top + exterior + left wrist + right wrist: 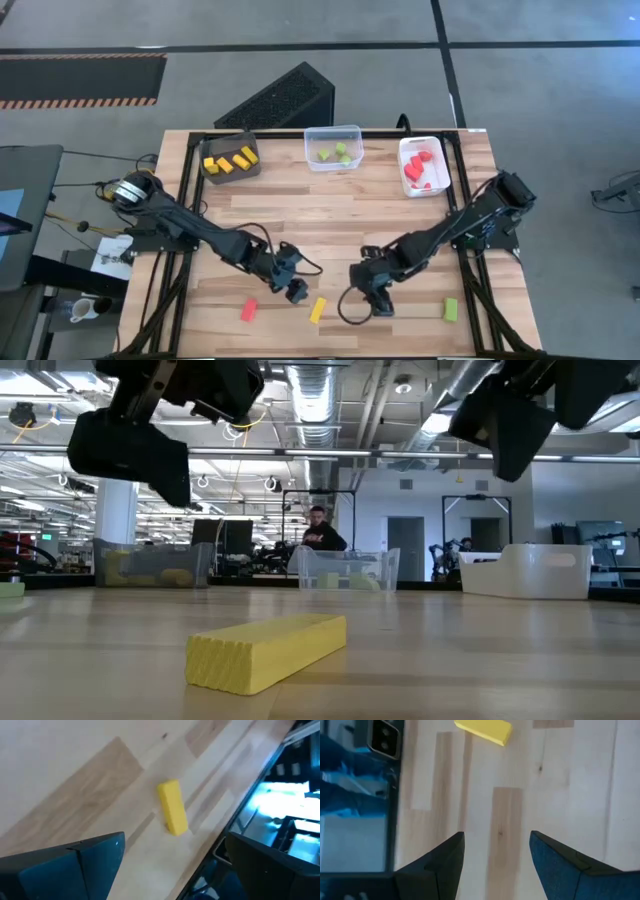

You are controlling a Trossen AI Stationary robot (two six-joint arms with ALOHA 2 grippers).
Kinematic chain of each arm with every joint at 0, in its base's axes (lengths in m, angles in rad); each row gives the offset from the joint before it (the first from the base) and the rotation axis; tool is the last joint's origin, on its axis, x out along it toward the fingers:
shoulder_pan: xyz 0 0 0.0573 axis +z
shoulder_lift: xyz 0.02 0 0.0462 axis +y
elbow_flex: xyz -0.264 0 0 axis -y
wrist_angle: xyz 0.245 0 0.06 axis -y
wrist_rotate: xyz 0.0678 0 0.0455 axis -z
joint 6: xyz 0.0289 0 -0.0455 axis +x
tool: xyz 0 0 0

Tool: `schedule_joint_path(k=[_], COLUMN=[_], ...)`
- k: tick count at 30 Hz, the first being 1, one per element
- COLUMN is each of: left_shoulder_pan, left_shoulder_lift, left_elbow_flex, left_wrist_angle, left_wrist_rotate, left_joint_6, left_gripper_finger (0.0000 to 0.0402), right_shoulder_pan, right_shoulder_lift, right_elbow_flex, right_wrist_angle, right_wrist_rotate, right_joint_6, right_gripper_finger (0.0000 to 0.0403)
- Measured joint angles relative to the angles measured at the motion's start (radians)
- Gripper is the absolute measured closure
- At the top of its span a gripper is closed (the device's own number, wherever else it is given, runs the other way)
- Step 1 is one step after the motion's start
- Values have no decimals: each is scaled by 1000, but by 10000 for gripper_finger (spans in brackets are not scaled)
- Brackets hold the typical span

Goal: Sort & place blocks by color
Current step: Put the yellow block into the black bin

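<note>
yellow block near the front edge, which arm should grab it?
Left, probably. The left gripper sits right beside the yellow block, jaws open and empty, with the block centred ahead in its wrist view. The right gripper is also open but farther off, the block only at its view's edge.

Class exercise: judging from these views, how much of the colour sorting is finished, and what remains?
Mostly done: the dark brown bin holds yellow blocks, the clear bin green, the white bin red. Nothing is held; the open left gripper and right gripper flank the loose yellow block. The red block and green block also remain.
</note>
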Motion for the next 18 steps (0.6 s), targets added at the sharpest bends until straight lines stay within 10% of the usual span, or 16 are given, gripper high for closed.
schedule_joint_path(k=[18], left_shoulder_pan=[-42], left_shoulder_lift=[591], left_elbow_flex=[714], left_wrist_angle=[-473], left_wrist_rotate=[-41], left_joint_6=[149], left_gripper_finger=[77], right_shoulder_pan=[211], right_shoulder_lift=[-2], right_elbow_flex=[1], right_wrist_angle=[-58], right_wrist_rotate=[39], right_joint_6=[388], right_gripper_finger=[159])
